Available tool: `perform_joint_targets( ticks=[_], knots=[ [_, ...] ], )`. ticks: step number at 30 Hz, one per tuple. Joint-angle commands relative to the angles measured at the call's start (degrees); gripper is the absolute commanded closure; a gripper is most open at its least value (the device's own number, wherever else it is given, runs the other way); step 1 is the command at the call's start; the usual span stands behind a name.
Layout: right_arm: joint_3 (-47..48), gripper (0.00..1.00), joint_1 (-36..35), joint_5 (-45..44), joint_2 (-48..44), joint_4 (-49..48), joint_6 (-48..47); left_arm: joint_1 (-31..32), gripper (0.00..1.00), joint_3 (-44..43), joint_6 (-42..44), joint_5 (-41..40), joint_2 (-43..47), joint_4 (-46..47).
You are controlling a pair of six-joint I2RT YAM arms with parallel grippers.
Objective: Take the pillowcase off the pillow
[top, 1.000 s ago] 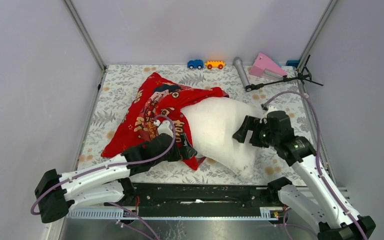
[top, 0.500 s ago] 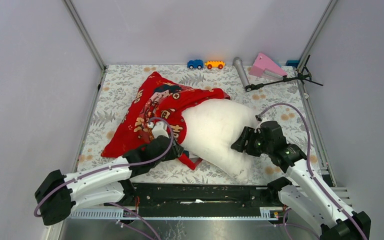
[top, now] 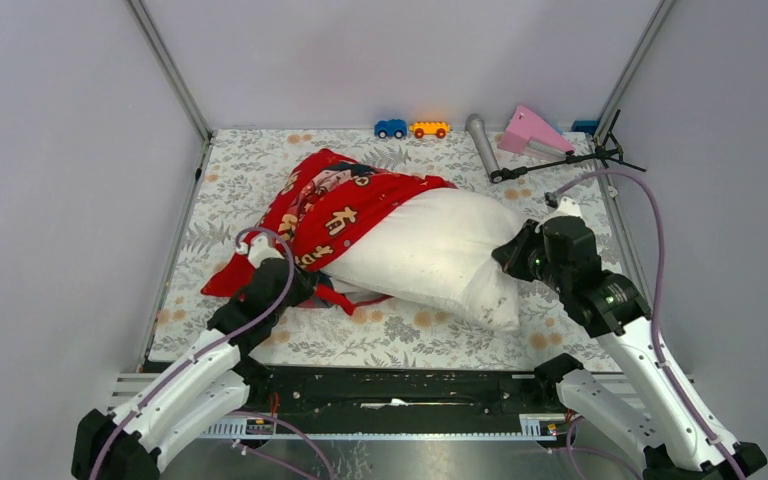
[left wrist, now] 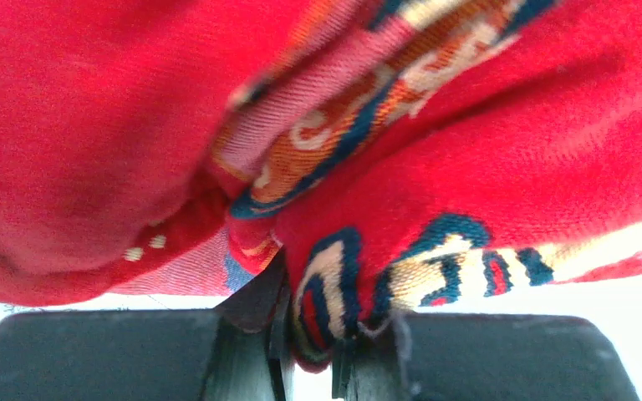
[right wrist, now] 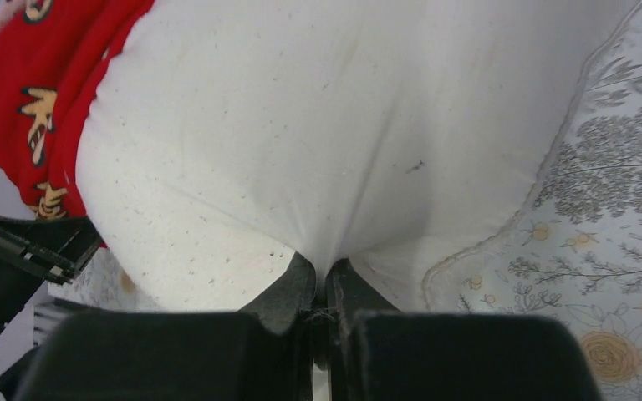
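Red pillowcase (top: pixel 345 205) is half-covering pillow (top: pixel 440 255), seemingly mid-peel; left claw (left wrist: pixel 305 334) is gripping pillowcase, right claw (right wrist: pixel 322 288) gripping pillow; next, pulling apart.

My top external view looks down from above and behind the rig onto the whole table cloth (top: pixel 250 170); my left wrist view sits pressed up against the pillowcase (left wrist: pixel 510 150), looking forward. My right wrist view is equally close on the pillow (right wrist: pixel 301 125); the overhead view shares both fabrics.

The floral cloth (top: pixel 410 345) bears the pillow (top: pixel 440 255), half in its pillowcase (top: pixel 350 205) — beyond, a blue car (top: pixel 391 128), orange car (top: pixel 429 129), grey cylinder (top: pixel 481 142), pink wedge (top: pixel 532 130).
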State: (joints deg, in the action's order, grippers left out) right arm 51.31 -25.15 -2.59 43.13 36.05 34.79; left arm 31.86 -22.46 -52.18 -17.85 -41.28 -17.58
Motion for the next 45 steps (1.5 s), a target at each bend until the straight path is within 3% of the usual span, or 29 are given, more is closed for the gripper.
perform_joint_targets(
  ticks=[1, 7, 11, 14, 19, 21, 23, 24, 28, 32, 40, 45],
  knots=[
    [7.69, 1.0, 0.9, -24.73, -1.96, 1.72, -0.9, -8.88, 1.0, 1.16, 1.82, -6.21, 4.28, -4.75],
    [8.4, 1.0, 0.84, -35.69, -2.99, 3.85, 4.24, -17.17, 1.0, 1.87, -0.93, -7.51, 10.7, -5.63],
    [6.34, 1.0, 0.89, -32.67, -2.11, 2.96, 4.27, -20.65, 1.0, 4.01, 0.49, -2.25, 11.77, -0.08],
    [4.46, 1.0, 0.87, -23.37, -0.15, -0.91, 0.08, -20.78, 1.0, 3.65, 6.36, 6.1, 8.13, 6.26],
    [3.39, 0.74, 0.89, -8.58, 5.64, -6.0, -4.05, -20.79, 1.0, 0.04, 13.37, 19.53, 2.14, 10.42],
    [3.32, 0.46, 0.89, -3.05, 6.77, -8.93, -5.7, -20.79, 1.0, 0.31, 14.24, 23.56, 1.91, 13.18],
    [3.47, 0.1, 0.89, 1.55, 7.17, -11.65, -6.65, -20.83, 1.0, 0.84, 14.76, 27.16, 1.79, 15.35],
    [3.52, 0.03, 0.89, 3.02, 7.16, -12.74, -6.87, -20.77, 1.0, 1.24, 14.88, 28.6, 1.72, 16.31],
    [5.61, 0.0, 0.89, 8.27, 8.12, -15.11, -9.17, -20.71, 1.0, 3.73, 15.18, 32.65, 1.05, 20.61],
    [13.6, 0.0, -1.09, 11.88, 15.83, -9.34, -13.54, -20.7, 1.0, 4.62, 16.09, 34.23, -0.33, 22.3],
    [23.34, 0.0, -22.99, -10.14, 28.62, -3.31, -23.04, -20.69, 0.98, 4.85, 17.86, 36.36, -1.19, 23.98],
    [24.27, 0.0, -31.93, -19.68, 34.94, -1.51, -25.03, -20.69, 1.0, 4.92, 17.91, 34.93, -0.44, 23.04]
  ],
)
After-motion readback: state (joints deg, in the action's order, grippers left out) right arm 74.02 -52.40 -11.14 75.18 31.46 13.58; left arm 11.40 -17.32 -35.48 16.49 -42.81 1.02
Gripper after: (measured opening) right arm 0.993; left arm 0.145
